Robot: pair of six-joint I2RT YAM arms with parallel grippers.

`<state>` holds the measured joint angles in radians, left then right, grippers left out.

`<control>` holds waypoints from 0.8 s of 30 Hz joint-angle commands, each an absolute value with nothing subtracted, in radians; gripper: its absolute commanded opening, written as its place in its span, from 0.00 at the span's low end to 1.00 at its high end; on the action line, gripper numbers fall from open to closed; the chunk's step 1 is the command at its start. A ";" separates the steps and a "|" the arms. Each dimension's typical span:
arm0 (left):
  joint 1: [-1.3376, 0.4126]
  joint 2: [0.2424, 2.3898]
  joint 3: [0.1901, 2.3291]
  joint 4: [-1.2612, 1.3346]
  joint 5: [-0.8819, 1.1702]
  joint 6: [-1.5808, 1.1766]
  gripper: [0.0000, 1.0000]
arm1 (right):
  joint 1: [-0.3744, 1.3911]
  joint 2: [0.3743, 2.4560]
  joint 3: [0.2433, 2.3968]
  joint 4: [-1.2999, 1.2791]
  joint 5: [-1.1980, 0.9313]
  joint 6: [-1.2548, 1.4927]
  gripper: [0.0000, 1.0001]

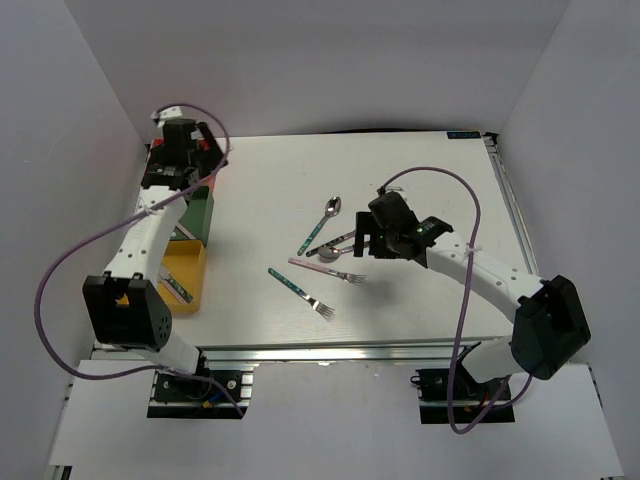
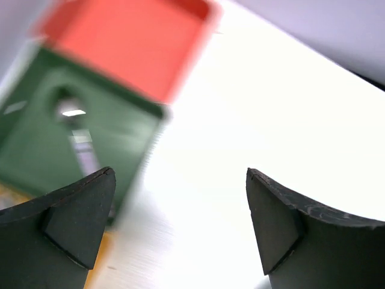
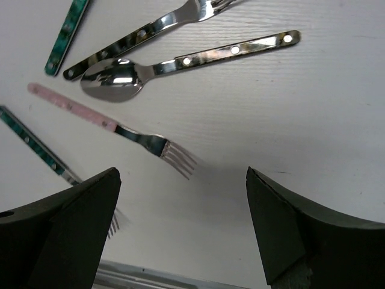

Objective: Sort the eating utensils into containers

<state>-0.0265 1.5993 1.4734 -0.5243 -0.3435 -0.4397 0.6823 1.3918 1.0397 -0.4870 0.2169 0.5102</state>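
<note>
Top external: left arm [image 1: 150,235] outstretched, pincer [image 1: 188,138] agape by orange-red bin [image 1: 210,150]

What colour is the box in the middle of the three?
Dark green. The middle box shows best in the left wrist view.

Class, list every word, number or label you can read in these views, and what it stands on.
No text can be read in any view.
A small blue mark at the far edge of the table may be a label: too small to read.
</note>
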 commanded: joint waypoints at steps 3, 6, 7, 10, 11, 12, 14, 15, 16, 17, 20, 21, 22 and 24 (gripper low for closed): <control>-0.262 1.564 1.485 -0.485 -0.088 -0.272 0.98 | 0.666 1.356 1.033 -0.523 0.341 0.713 0.89; -0.374 1.689 1.561 -0.526 -0.055 -0.215 0.98 | 0.649 1.280 0.951 -0.456 0.287 0.721 0.88; -0.400 1.725 1.610 -0.532 -0.040 -0.178 0.97 | 0.637 1.266 0.940 -0.453 0.278 0.712 0.88; -0.463 1.868 1.681 -0.549 0.035 -0.138 0.91 | 0.632 1.217 0.914 -0.463 0.249 0.681 0.86; -0.472 1.902 1.703 -0.583 0.038 -0.126 0.88 | 0.630 1.204 0.910 -0.480 0.245 0.658 0.86; -0.486 1.964 1.721 -0.598 0.038 -0.121 0.85 | 0.630 1.180 0.905 -0.488 0.252 0.647 0.86; -0.495 2.012 1.755 -0.623 0.015 -0.124 0.78 | 0.630 1.155 0.887 -0.499 0.253 0.615 0.86; -0.497 2.044 1.762 -0.626 0.014 -0.130 0.77 | 0.630 1.131 0.879 -0.500 0.252 0.606 0.86; -0.500 2.055 1.767 -0.626 0.015 -0.136 0.76 | 0.629 1.121 0.864 -0.499 0.252 0.600 0.86; -0.502 2.063 1.767 -0.618 0.023 -0.149 0.75 | 0.629 1.111 0.859 -0.497 0.250 0.592 0.86; -0.521 2.086 1.750 -0.604 0.026 -0.153 0.72 | 0.626 1.089 0.844 -0.489 0.239 0.580 0.86; -0.535 2.095 1.749 -0.606 0.023 -0.152 0.71 | 0.627 1.088 0.842 -0.488 0.232 0.575 0.86; -0.541 2.115 1.747 -0.609 0.018 -0.150 0.67 | 0.626 1.088 0.842 -0.486 0.230 0.574 0.86; -0.554 2.134 1.735 -0.612 0.014 -0.152 0.60 | 0.626 1.086 0.839 -0.488 0.221 0.572 0.86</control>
